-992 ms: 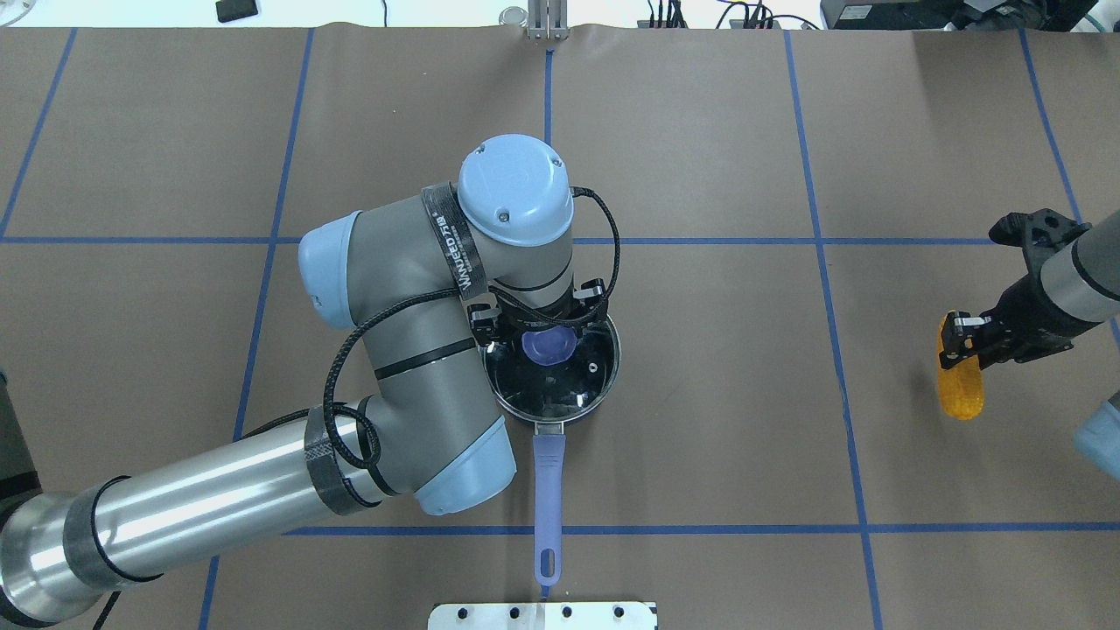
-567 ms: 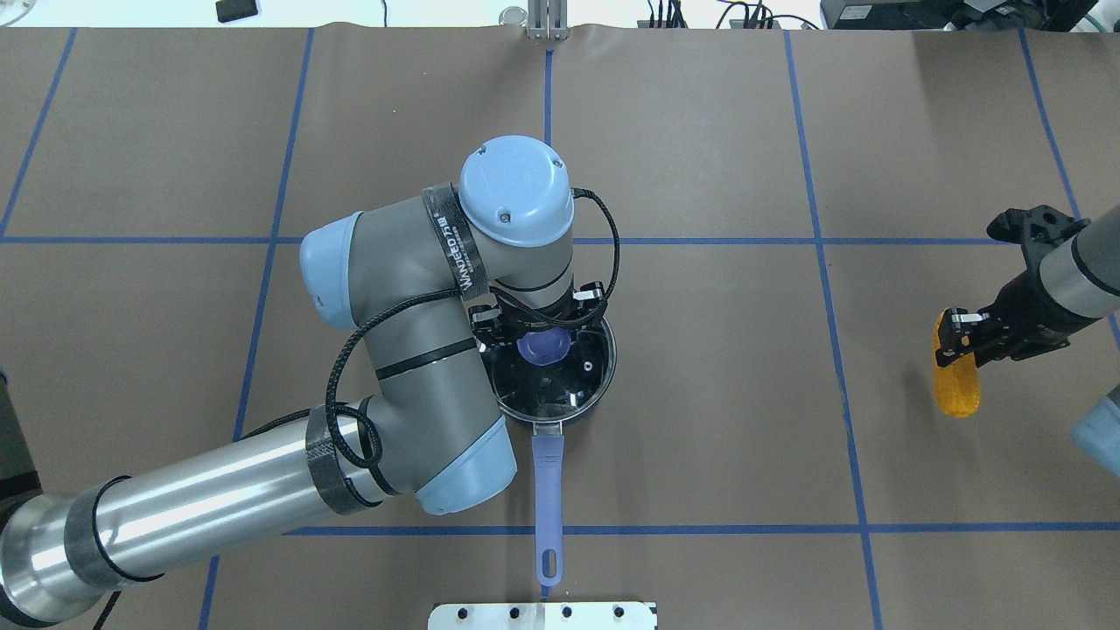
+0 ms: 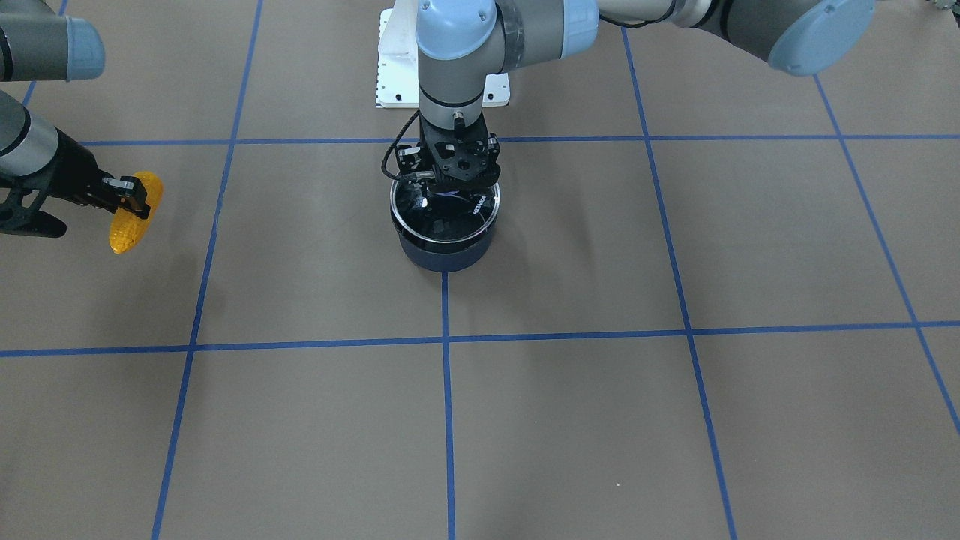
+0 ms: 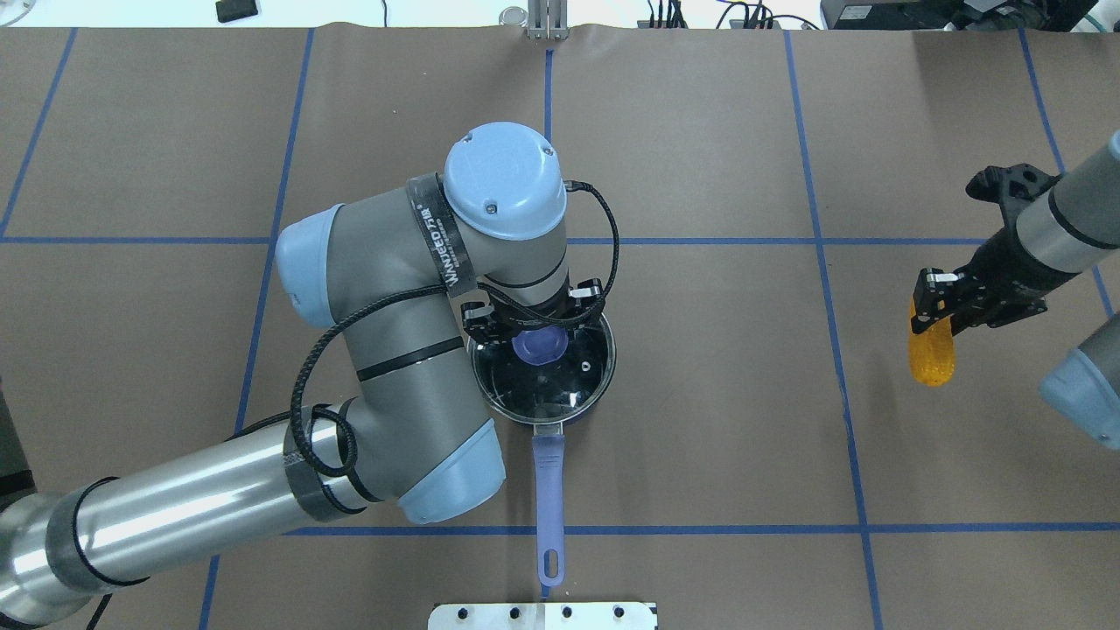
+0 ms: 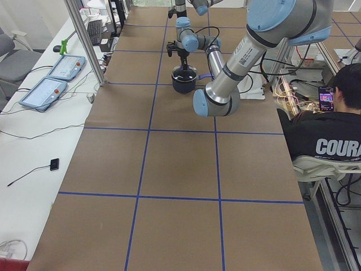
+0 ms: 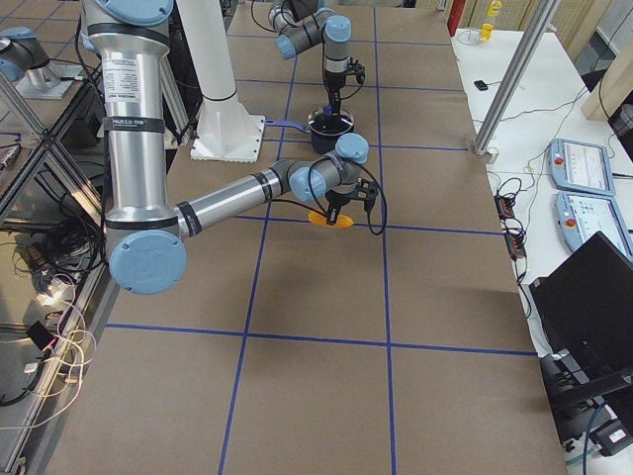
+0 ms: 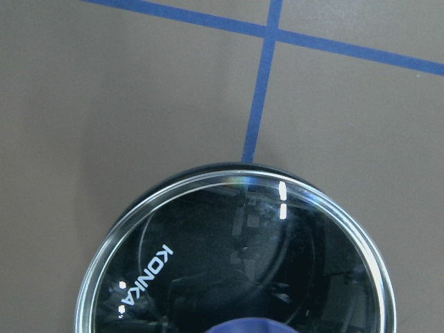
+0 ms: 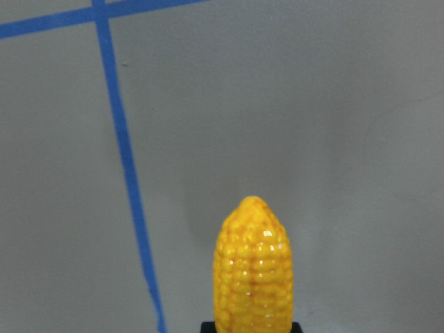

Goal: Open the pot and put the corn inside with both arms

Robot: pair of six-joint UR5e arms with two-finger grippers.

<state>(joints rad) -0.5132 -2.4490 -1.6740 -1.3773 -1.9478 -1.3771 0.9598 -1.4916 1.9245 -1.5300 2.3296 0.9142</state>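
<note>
Jaws of the left gripper [image 4: 535, 332] clamp the purple knob [image 4: 538, 348] of the round glass lid [image 4: 560, 385] on the dark navy-blue saucepan [image 3: 446, 256], for lifting. The right gripper [image 4: 929, 302] pinches the yellow toy corn cob [image 4: 930, 360], well aside, likely awaiting access.

The pot's [image 3: 442, 259] mouth is closed off from above by the glass lid [image 3: 450, 217], itself overhung by the left gripper [image 3: 450, 180] clamped on its knob. Open table [image 4: 717, 350] is left between the pot and the corn [image 4: 930, 359] held in the right gripper [image 4: 932, 297].
</note>
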